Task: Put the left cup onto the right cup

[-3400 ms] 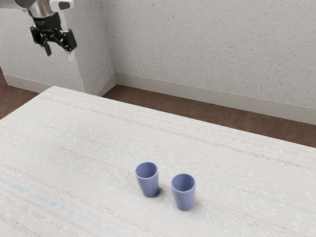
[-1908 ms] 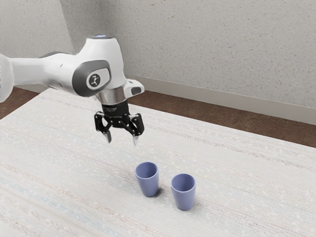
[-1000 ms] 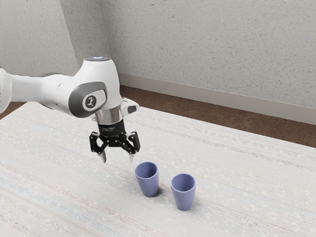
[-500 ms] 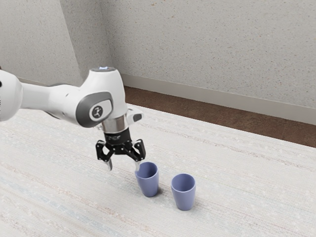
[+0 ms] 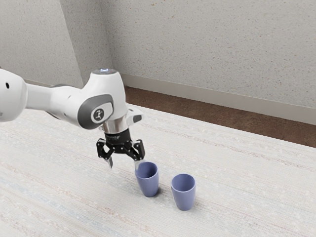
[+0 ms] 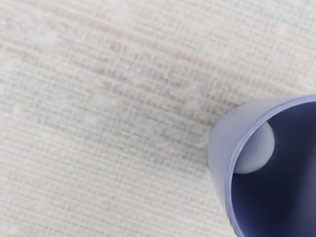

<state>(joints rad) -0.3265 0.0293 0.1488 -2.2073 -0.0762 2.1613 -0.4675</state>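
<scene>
Exterior view, mid-frame: the hand (image 5: pixel 124 162) hangs low and spread open at the rim of the left cup (image 5: pixel 147 179), likely to pinch it. The right cup (image 5: pixel 183 192) stands just beside, on the table (image 5: pixel 237 163).

White arm (image 5: pixel 54 101), grey joint caps, black gripper (image 5: pixel 125 163).

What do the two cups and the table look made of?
The left cup and right cup: probably matte plastic, maybe ceramic; uniform blue-violet, smooth thin walls, no glare. The table: pale woven cloth look; faint coloured stripes, matte.
</scene>
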